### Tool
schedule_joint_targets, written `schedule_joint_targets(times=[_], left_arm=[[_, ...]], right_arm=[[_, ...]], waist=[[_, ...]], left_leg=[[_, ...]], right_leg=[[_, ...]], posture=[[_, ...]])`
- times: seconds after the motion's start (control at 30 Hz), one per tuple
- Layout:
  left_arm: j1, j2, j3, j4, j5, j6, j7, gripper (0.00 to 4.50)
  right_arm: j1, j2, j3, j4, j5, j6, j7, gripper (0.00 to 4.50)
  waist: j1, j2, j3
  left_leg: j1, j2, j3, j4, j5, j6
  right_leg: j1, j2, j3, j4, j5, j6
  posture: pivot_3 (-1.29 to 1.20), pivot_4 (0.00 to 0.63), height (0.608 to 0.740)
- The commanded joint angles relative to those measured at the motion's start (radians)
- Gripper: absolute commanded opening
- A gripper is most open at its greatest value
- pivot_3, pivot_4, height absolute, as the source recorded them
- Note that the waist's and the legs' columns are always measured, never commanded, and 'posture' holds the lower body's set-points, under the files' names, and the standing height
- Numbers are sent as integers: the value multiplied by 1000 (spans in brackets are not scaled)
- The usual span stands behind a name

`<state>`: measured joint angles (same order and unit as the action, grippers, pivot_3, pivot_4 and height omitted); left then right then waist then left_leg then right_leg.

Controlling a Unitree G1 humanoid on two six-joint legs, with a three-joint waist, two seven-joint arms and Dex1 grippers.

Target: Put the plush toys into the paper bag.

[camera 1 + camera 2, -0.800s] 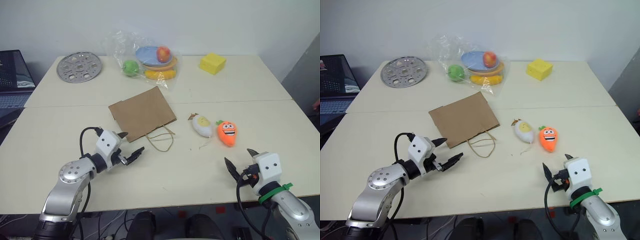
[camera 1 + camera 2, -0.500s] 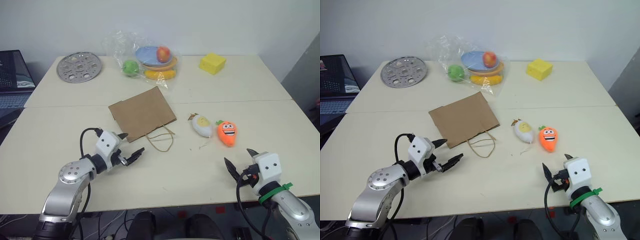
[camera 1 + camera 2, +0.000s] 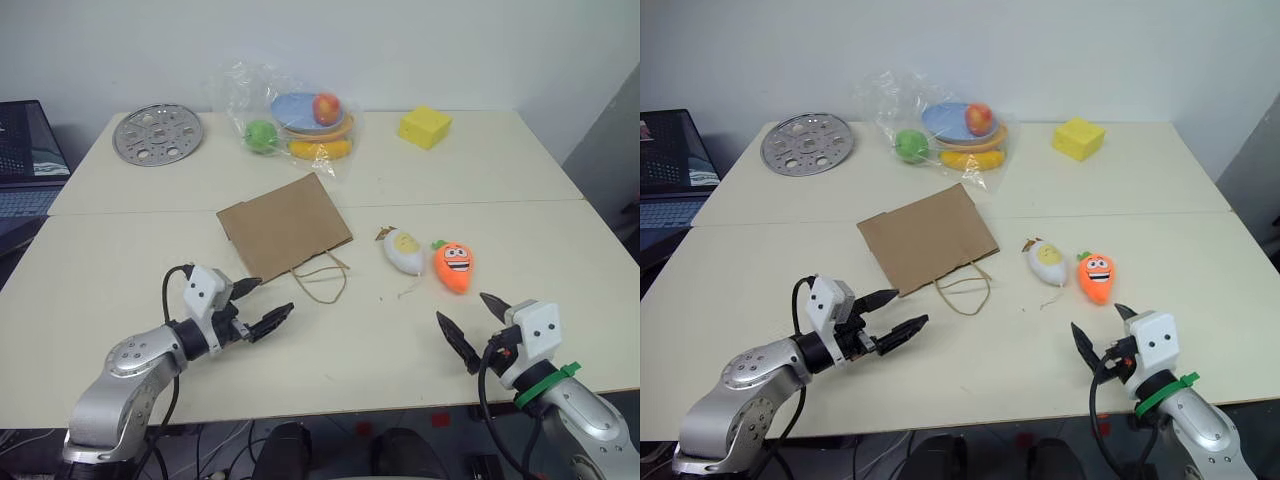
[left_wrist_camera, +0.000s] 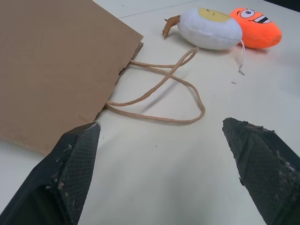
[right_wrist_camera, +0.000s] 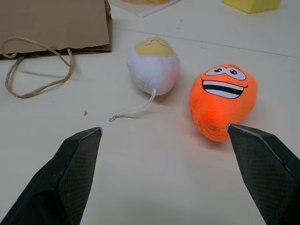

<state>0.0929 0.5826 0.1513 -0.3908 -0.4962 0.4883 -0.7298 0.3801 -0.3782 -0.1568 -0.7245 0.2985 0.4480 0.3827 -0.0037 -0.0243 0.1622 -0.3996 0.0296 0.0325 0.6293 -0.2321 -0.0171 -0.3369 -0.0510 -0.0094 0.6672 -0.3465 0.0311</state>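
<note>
The plush toys are lying side by side mid-table, the white oval toy (image 3: pixel 404 251) and the orange carrot toy (image 3: pixel 453 265) just beside it, its green top hard to make out. The paper bag (image 3: pixel 285 227) is lying flat at about nine o'clock from them, mouth closed so its inside is hidden, twine handles (image 3: pixel 322 280) trailing toward the near edge. The left gripper (image 3: pixel 263 304) and right gripper (image 3: pixel 472 322) are both hovering with fingers spread wide, holding nothing.
</note>
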Motion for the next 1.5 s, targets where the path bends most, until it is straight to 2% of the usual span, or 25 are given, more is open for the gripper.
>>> schedule_joint_targets(times=[0.03,0.2,0.4,0.47,0.53,0.73,0.87,0.9,0.97,1.1,1.33,1.43,1.5], left_arm=[[33,6,13,-42,32,-59,6,4483],[-28,12,-34,-32,102,-142,-3,4483],[-139,30,-101,33,176,-227,-45,4483],[-261,42,-196,146,285,-330,-89,4483],[-371,14,-260,250,325,-377,-119,4483],[-518,-69,-427,442,443,-490,-172,4483],[-544,-79,-439,482,470,-513,-175,4483],[-549,-73,-439,489,476,-519,-179,4084],[-559,-64,-438,502,491,-530,-178,3630],[-608,-48,-433,549,522,-545,-171,2394],[-664,-66,-404,591,474,-482,-196,162],[-680,-86,-381,598,424,-425,-217,42],[-730,-100,-344,589,329,-288,-264,42]], right_arm=[[-4,-6,-25,-22,10,-10,-3,4457],[-13,-42,-22,-18,-2,-25,29,4457],[-23,-105,-38,-49,53,-14,100,4457],[-74,-132,-68,-80,117,34,112,4457],[-114,-144,-72,-100,146,66,101,4457],[-88,-99,-37,-118,104,73,23,4457],[-43,-52,-23,-128,66,52,-26,4457],[-30,-40,-15,-133,57,44,-34,4500],[-15,-26,2,-138,42,32,-42,4500],[-20,-13,33,-144,20,24,-55,4500],[-55,-16,33,-128,9,27,-62,4500],[-81,-26,40,-123,1,38,-60,4500],[-122,-34,38,-116,6,74,-65,4500]], waist=[[0,0,0],[7,0,0],[3,0,0],[3,1,0],[4,1,0],[4,0,0],[1,0,0],[1,0,0],[1,0,0],[1,0,0],[1,0,0],[1,0,0],[1,0,0]], left_leg=[[0,0,0,0,0,0],[0,0,0,0,0,0],[0,-1,0,0,0,1],[0,-1,0,0,0,1],[0,-1,0,1,1,1],[-1,-2,0,1,1,1],[-3,-1,1,1,1,1],[-3,-1,1,1,1,1],[-2,-1,1,1,1,0],[0,-1,1,2,5,0],[-1,-1,0,2,6,0],[-1,-1,0,2,6,0],[-2,-1,0,2,6,0]], right_leg=[[0,0,0,0,0,0],[0,0,0,0,0,0],[1,0,0,-1,0,0],[0,0,0,-1,0,0],[0,1,0,1,0,0],[-1,2,0,3,0,1],[-6,2,1,6,-1,1],[-6,2,1,7,-1,1],[-6,2,1,9,-1,1],[-5,2,2,12,-1,1],[-6,2,1,12,-1,1],[-6,2,0,12,-1,1],[-6,2,0,12,-1,1]], posture=[[0,150,740],[0,150,740],[0,150,740],[0,150,740],[0,150,740],[0,150,740],[0,150,740],[0,150,740],[0,150,740],[0,150,740],[0,150,740],[0,150,740],[0,150,740]])
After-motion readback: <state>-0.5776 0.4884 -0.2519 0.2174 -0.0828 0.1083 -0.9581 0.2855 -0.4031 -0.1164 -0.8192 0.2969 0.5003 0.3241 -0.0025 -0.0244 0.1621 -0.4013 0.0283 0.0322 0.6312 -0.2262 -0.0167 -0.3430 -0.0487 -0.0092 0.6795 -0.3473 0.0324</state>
